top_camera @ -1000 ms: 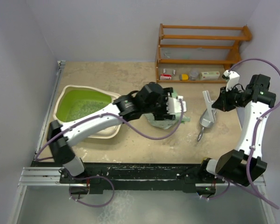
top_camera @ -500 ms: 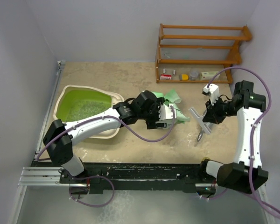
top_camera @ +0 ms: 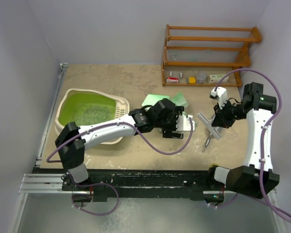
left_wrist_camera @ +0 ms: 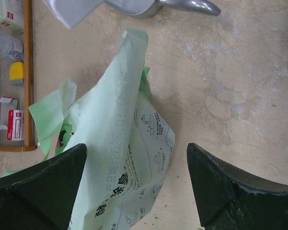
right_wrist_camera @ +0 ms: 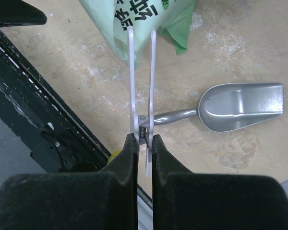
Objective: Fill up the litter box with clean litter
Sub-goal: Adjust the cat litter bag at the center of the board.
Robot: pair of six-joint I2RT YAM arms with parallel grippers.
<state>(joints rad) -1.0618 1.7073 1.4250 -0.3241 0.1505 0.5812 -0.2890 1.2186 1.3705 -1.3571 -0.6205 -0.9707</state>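
The litter box (top_camera: 106, 101), centre left of the top view, holds a thin layer of clean litter (top_camera: 87, 114), so filling is judged complete. The left gripper (left_wrist_camera: 137, 160) hangs released over the bag (left_wrist_camera: 120, 120). The right gripper (right_wrist_camera: 144, 140) is clenched on a bag clip (right_wrist_camera: 131, 81). The scoop (right_wrist_camera: 240, 106) lies on the table.

Left jaws widened; clip (top_camera: 206, 121) moved toward bag (left_wrist_camera: 125, 143).

Cream plastic litter box (top_camera: 89, 91) on the left holds pale granular litter (top_camera: 87, 114). Light green printed plastic bag (left_wrist_camera: 120, 124) lies right of it, shiny metal scoop (right_wrist_camera: 242, 106) farther right, wooden rack (top_camera: 208, 48) behind.
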